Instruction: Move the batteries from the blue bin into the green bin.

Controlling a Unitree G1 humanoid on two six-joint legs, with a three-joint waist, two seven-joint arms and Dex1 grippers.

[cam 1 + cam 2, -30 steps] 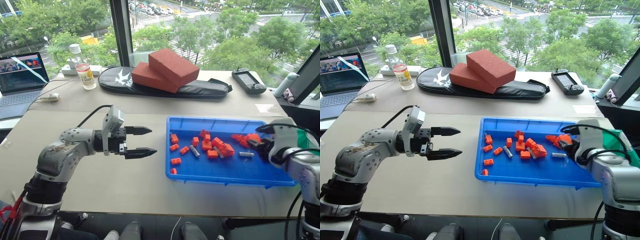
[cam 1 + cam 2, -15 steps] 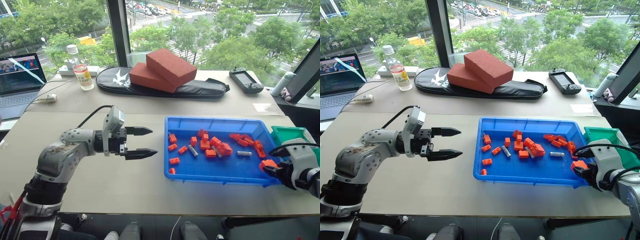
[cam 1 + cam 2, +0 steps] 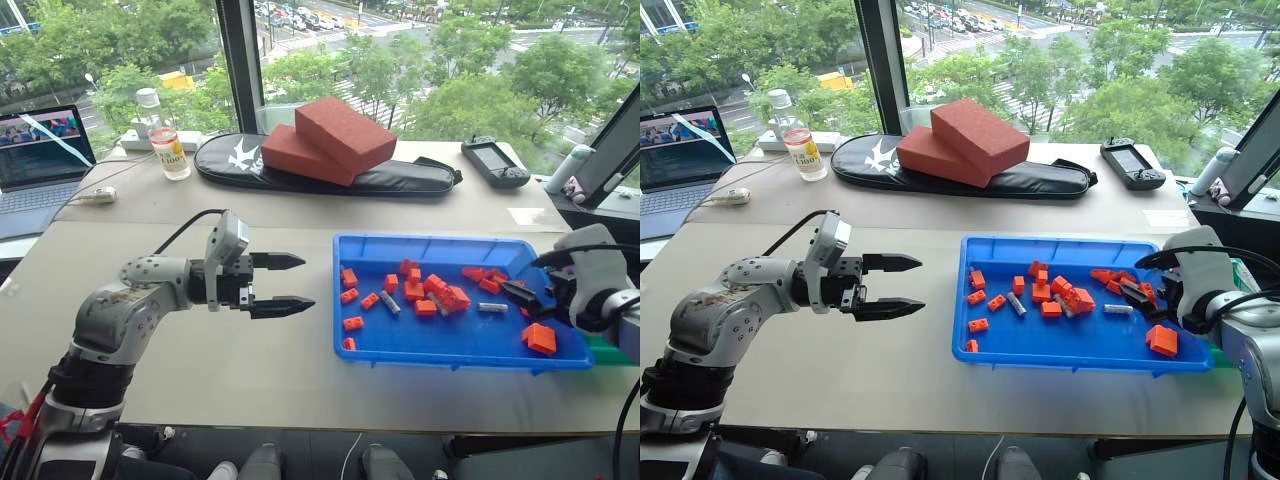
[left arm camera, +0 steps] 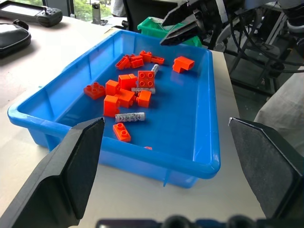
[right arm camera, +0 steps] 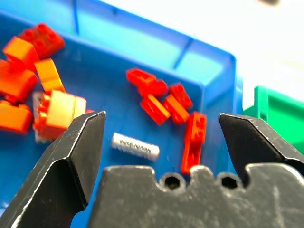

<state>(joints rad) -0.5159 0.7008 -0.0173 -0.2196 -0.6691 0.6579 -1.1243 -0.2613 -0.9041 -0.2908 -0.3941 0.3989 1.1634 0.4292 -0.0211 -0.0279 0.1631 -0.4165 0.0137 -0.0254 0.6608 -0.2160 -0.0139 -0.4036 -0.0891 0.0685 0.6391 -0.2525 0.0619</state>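
Note:
The blue bin (image 3: 430,241) sits on the right half of the table, holding many orange-red bricks and some batteries. One battery (image 3: 388,302) lies left of the brick pile; another battery (image 3: 491,307) (image 5: 135,146) lies near the right end. My right gripper (image 3: 520,298) (image 5: 161,118) hovers open and empty over that right end, just above the second battery. A single orange brick (image 3: 540,338) lies in the bin's front right corner. The green bin (image 5: 280,116) (image 4: 159,26) stands just past the blue bin's right wall, mostly hidden by my right hand. My left gripper (image 3: 305,282) hangs open and empty left of the blue bin.
At the back of the table lie a black bag (image 3: 330,175) with two large red blocks (image 3: 330,140) on it, a handheld controller (image 3: 497,161), a drink bottle (image 3: 165,135) and a laptop (image 3: 40,155). Bare tabletop spreads beneath my left arm.
My right gripper, shut on an orange brick at the bin's front right edge half a second ago, has opened and moved back over the bin. The brick now lies in the corner. The left arm kept still.

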